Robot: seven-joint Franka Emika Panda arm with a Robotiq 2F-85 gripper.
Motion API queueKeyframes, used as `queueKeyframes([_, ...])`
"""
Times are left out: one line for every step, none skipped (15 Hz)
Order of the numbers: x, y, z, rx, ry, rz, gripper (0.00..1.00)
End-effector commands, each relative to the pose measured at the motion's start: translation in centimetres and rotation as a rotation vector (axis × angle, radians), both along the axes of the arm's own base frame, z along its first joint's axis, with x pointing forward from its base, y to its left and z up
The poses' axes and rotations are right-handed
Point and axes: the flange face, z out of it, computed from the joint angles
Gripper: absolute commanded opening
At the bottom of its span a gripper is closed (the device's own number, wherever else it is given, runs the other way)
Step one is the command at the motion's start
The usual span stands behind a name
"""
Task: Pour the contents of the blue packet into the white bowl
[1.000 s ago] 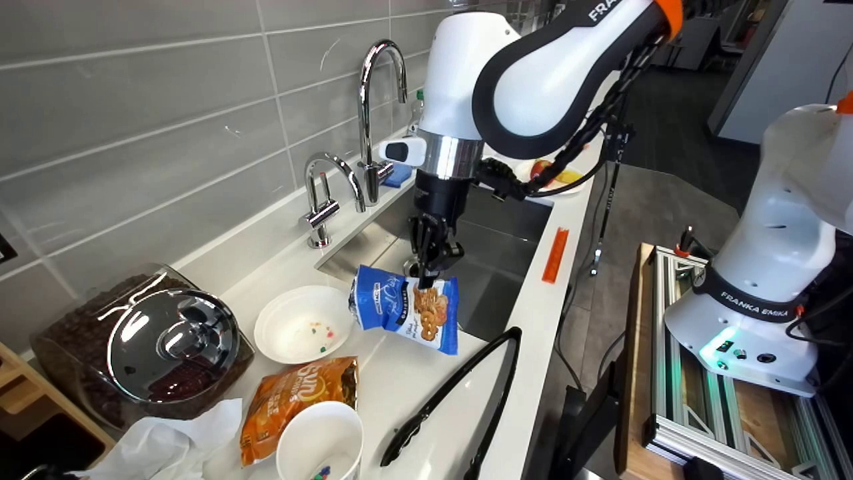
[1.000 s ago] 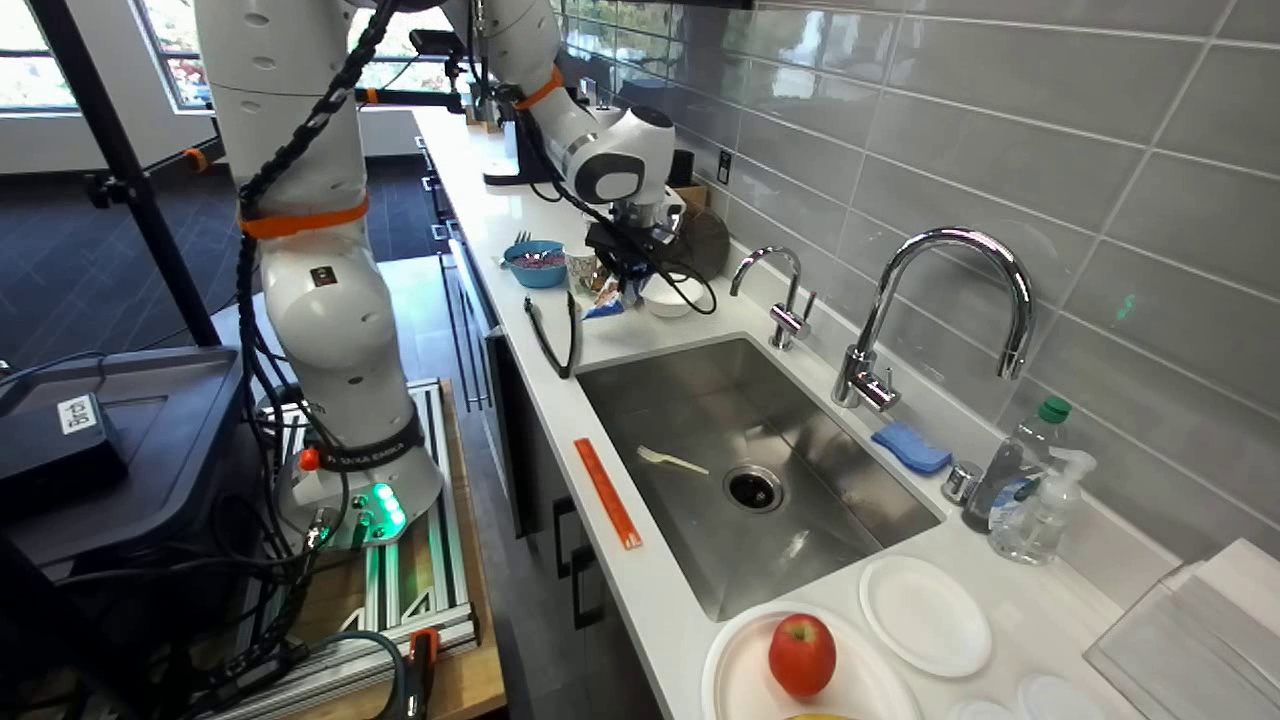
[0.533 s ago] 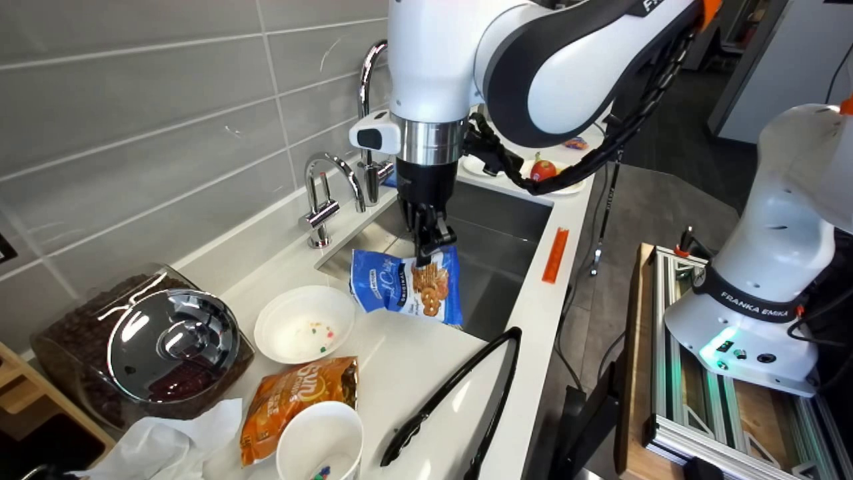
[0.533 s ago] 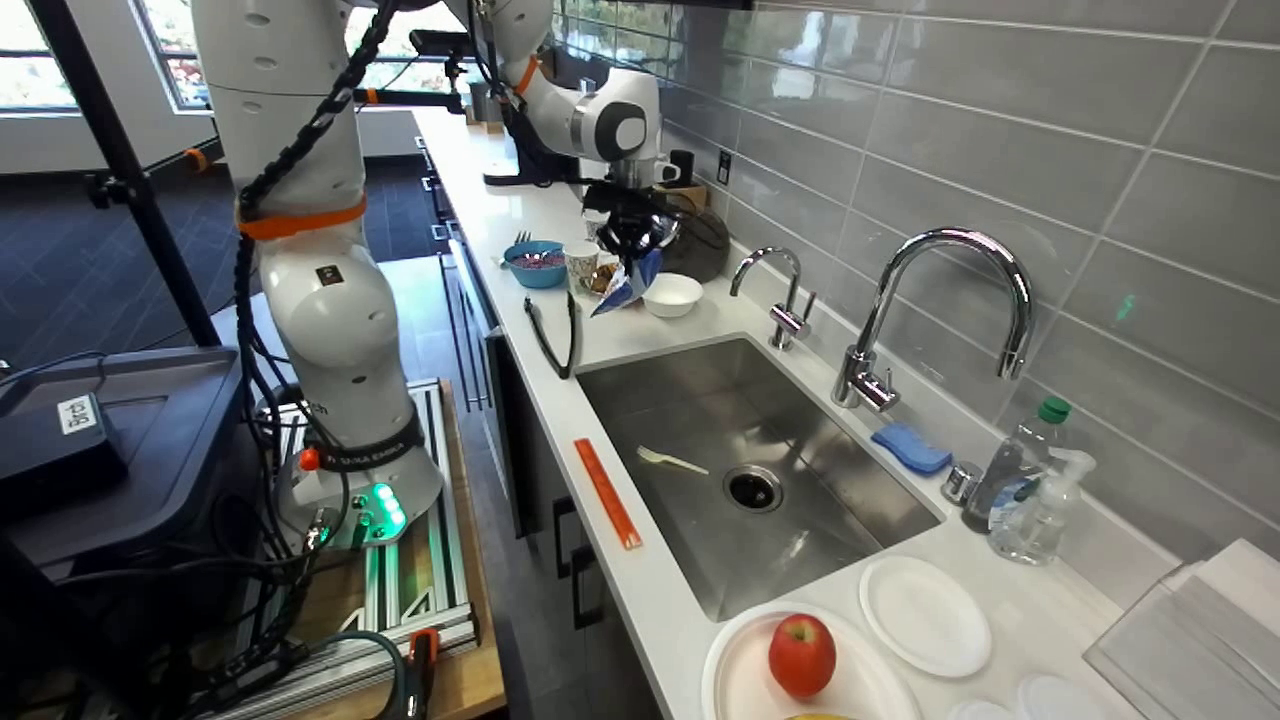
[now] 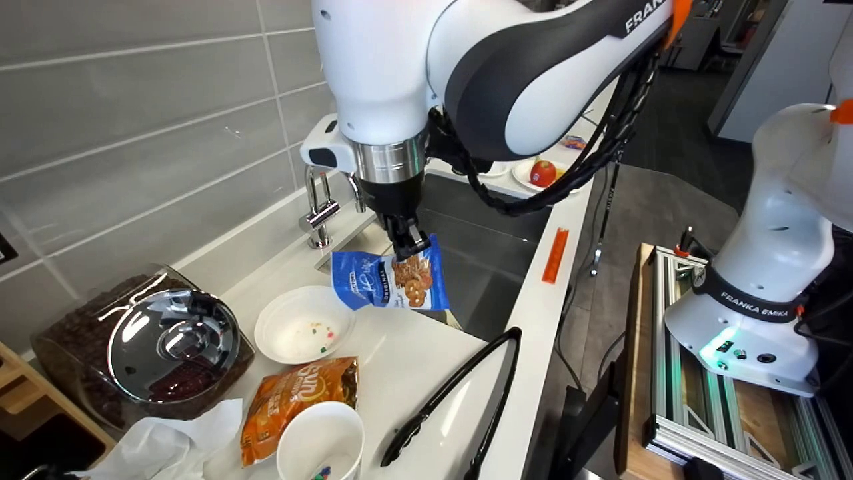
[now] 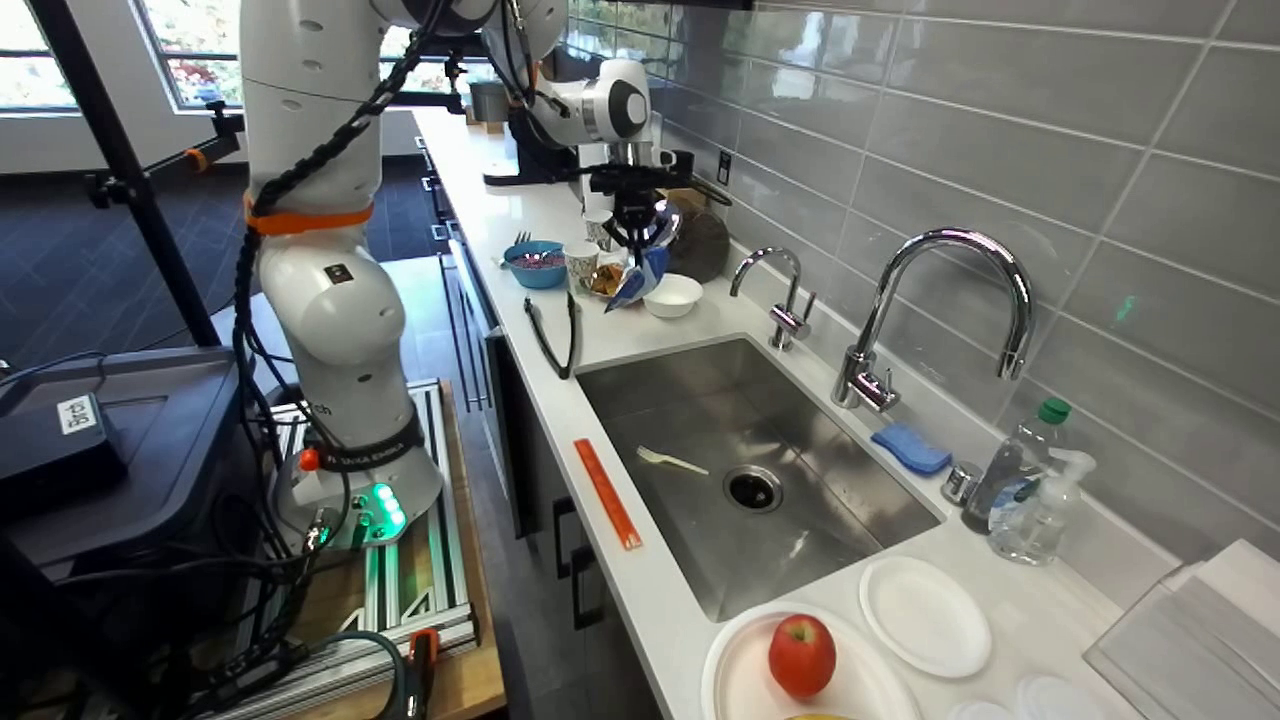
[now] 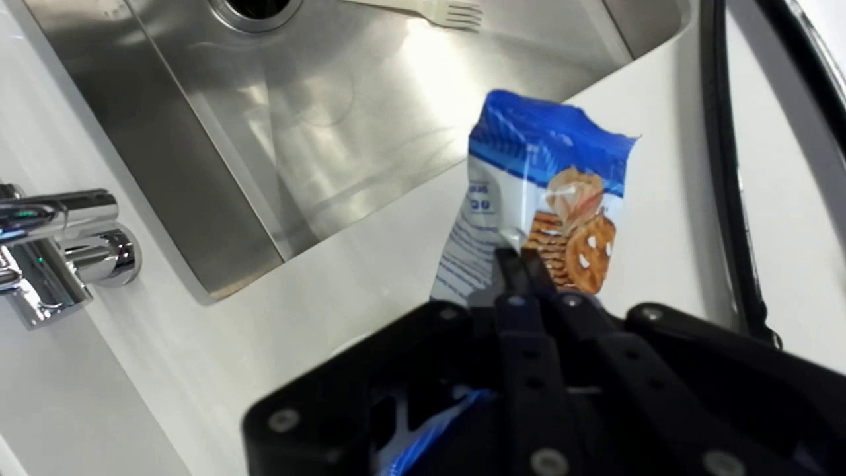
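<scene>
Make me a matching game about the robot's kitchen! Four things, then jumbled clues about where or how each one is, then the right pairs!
Things:
1. blue packet
2. white bowl
3. red apple
4. fork

Clues:
A. on a white plate
B. in the sink
C. gripped by the claw
D. has colourful bits inside

Pairs: 1-C, 2-D, 3-A, 4-B

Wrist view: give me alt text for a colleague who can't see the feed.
Black fingers pinch a crinkled blue packet, seen against the white counter and steel sink. A pale fork and the drain show in the sink at the top; a chrome tap stands at the left edge, black tongs lie at the right.
</scene>
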Motion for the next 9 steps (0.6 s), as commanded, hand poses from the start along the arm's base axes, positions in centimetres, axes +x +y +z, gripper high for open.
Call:
queueKeyframes([1.1,2.3,-1.2,-0.086,-0.064,0.041,0.0])
queueKeyframes([1.0,2.8,-1.4,-0.105,-0.09,0.057,0.0])
queueKeyframes([1.1,3.3,-1.4,-0.124,-0.123,0.079,0.0])
queueKeyframes([0.9,3.8,-1.5,-0.148,-0.156,0.1,0.0])
queueKeyframes([0.8,4.3,-1.6,-0.171,-0.192,0.12,0.0])
queueKeyframes([0.6,4.8,-1.6,-0.188,-0.223,0.138,0.0])
queueKeyframes([0.4,5.3,-1.6,-0.211,-0.257,0.156,0.0])
queueKeyframes([0.1,5.7,-1.7,-0.237,-0.286,0.175,0.0])
queueKeyframes([0.0,6.1,-1.6,-0.262,-0.312,0.192,0.0])
